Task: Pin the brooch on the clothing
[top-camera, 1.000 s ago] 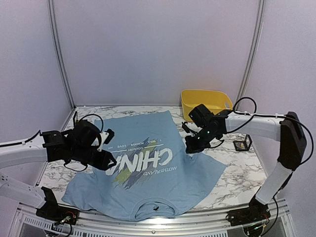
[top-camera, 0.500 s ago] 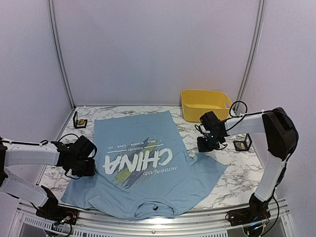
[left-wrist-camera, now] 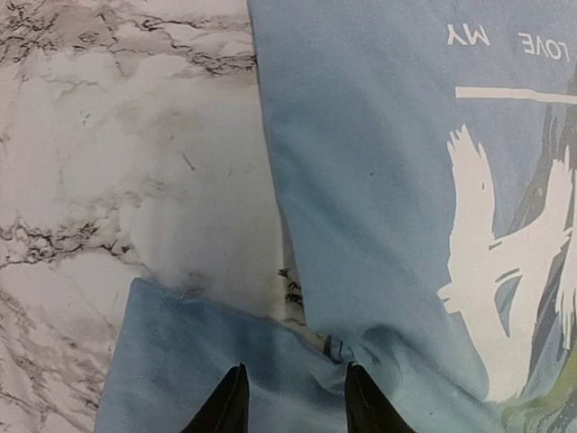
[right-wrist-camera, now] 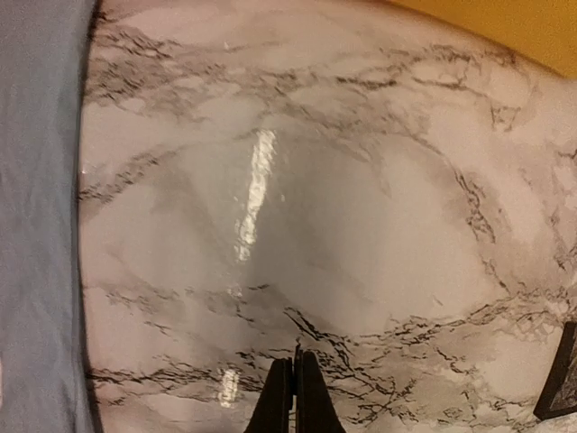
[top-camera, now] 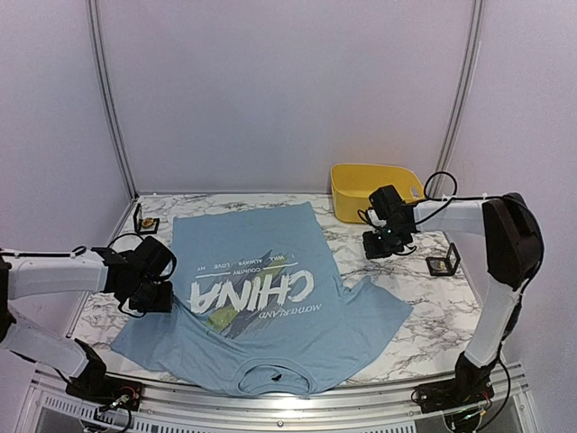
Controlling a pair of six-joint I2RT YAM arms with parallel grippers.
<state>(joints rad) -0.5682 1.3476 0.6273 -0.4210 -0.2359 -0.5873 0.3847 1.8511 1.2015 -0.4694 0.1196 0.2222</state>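
The light blue T-shirt (top-camera: 270, 325) lies spread flat on the marble bench (top-camera: 424, 316). Its long axis runs from the collar, at the edge nearest the arm bases, to the hem on the far side, and the "CHINA" print faces up mid-chest. The left fingers (left-wrist-camera: 230, 406) are at the shirt's left side, where the sleeve meets the body. They stand parted with blue cloth under and between them, and I cannot tell whether they nip a fold. The right fingers (right-wrist-camera: 284, 401) are pressed together and hold nothing. They hang over bare marble just off the shirt's right edge, between the shirt and the yellow bin (top-camera: 374, 185). No brooch is on the shirt. A small dark-framed box (top-camera: 442, 264) sits further out from that right edge, beyond the right fingers. A second box (top-camera: 146, 223) sits off the shirt's far-left corner. Each seems to hold something small, but it is too small to name. If the brooch is in the right-hand box, the coming move turns on that line: it lies away from the shirt, past the closed right fingers. That arm is plainly the nearer one and would need to open before reaching outward.
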